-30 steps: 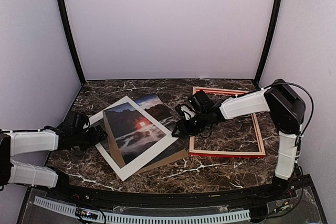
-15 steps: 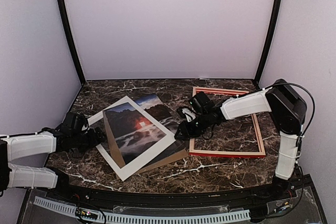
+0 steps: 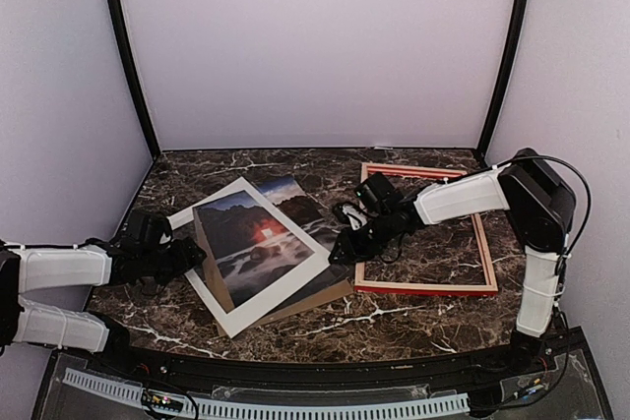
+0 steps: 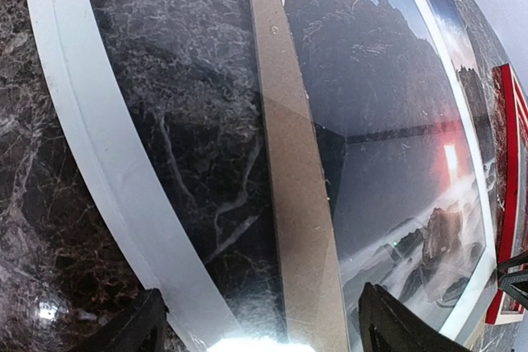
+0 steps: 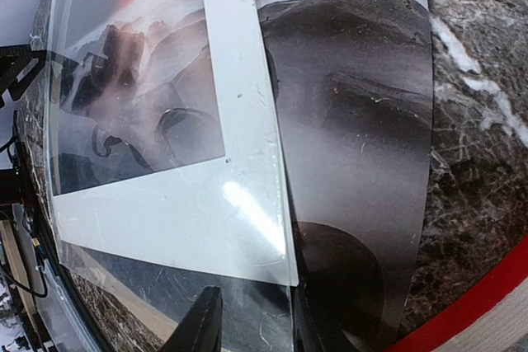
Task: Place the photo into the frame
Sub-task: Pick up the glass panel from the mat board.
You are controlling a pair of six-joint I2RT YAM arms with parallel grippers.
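Gleaming between pale walls, the marble counter is carrying the photo; left jaws are gaping, right jaws are straddling its edge, grip unclear.

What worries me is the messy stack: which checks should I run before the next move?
1. Frame lying flat with its opening empty: ok.
2. Photo bare and free to lift: not ok, the white mat lies on top of it.
3. Left fingers spread wide at the mat's edge, gripping nothing: ok.
4. Right fingers holding the photo's edge: cannot tell.
5. Photo clear of the frame's nearest rail: cannot tell.
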